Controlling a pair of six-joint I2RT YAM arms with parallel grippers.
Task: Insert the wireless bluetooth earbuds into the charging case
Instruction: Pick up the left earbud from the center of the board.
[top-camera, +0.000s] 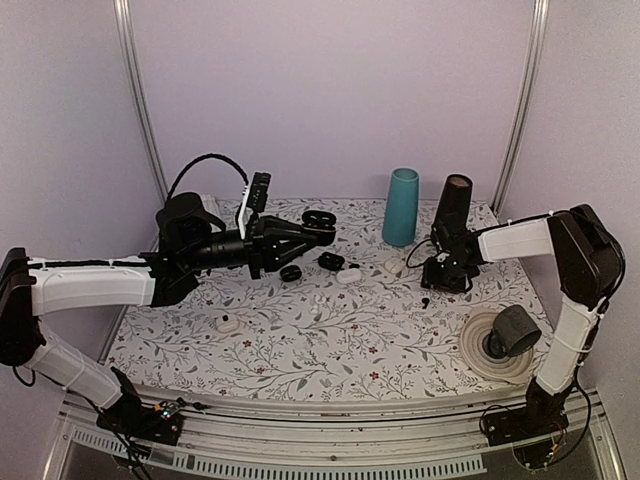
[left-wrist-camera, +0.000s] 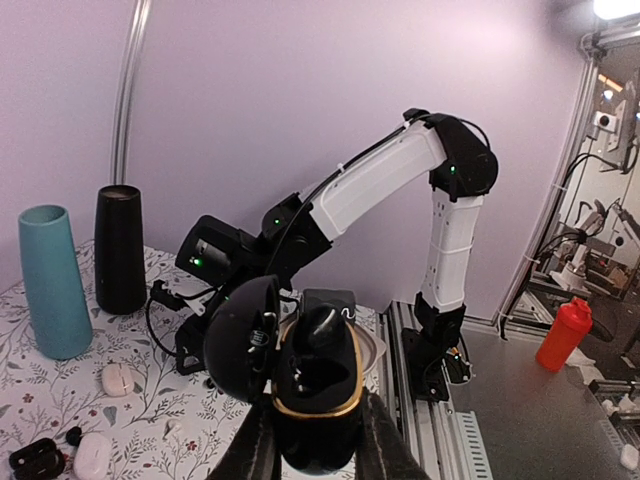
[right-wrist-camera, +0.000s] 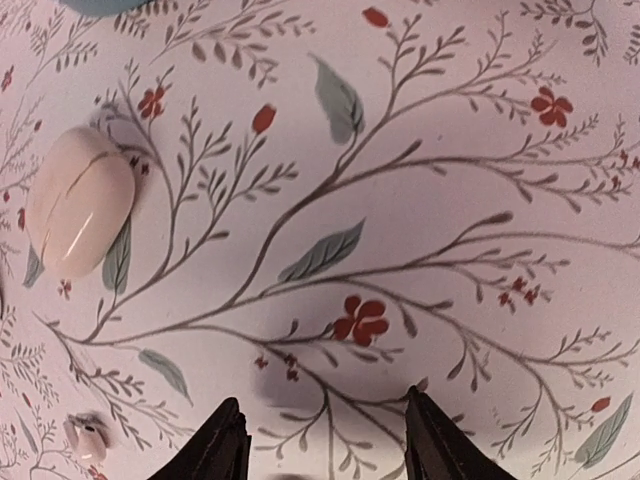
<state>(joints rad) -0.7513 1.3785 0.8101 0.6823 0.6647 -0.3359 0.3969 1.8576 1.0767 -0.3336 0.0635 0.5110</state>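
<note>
My left gripper (top-camera: 308, 233) is shut on an open black charging case (top-camera: 319, 223) and holds it above the table's back middle. In the left wrist view the case (left-wrist-camera: 318, 400) has a gold rim, its lid (left-wrist-camera: 238, 340) swung left, and a glossy black earbud (left-wrist-camera: 325, 325) sits in its far socket. My right gripper (top-camera: 447, 273) is open and empty, low over the cloth. In the right wrist view (right-wrist-camera: 325, 445) a tiny white earbud (right-wrist-camera: 88, 438) lies to its left. A small black earbud (top-camera: 426, 300) lies on the table near the right gripper.
A teal cup (top-camera: 401, 206) and a black cylinder (top-camera: 455, 215) stand at the back. Other cases lie mid-table: black (top-camera: 291, 272), open black (top-camera: 330, 261), white (top-camera: 349, 276), white (top-camera: 394, 267), white (top-camera: 228, 324). A white plate with a dark cup (top-camera: 513, 331) is at right.
</note>
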